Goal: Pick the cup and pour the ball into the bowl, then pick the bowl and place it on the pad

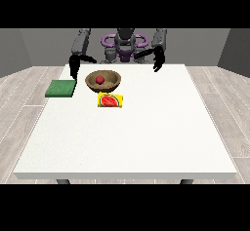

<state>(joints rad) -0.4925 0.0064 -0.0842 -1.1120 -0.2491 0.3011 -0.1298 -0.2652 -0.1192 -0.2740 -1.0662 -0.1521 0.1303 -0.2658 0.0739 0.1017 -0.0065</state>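
Bowl (103,81) sits upright on the far left part of the table (146,137), mouth up, with 1 red ball (100,79) inside. Yellow cup (110,101) lies on its side just nearer, long axis left-right. Green pad (61,88) lies left of the bowl. I see both hands (73,67) (158,62) hanging downward, holding nothing; finger spread I cannot tell.

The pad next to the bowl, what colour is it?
Green; the pad shows best in the front view.
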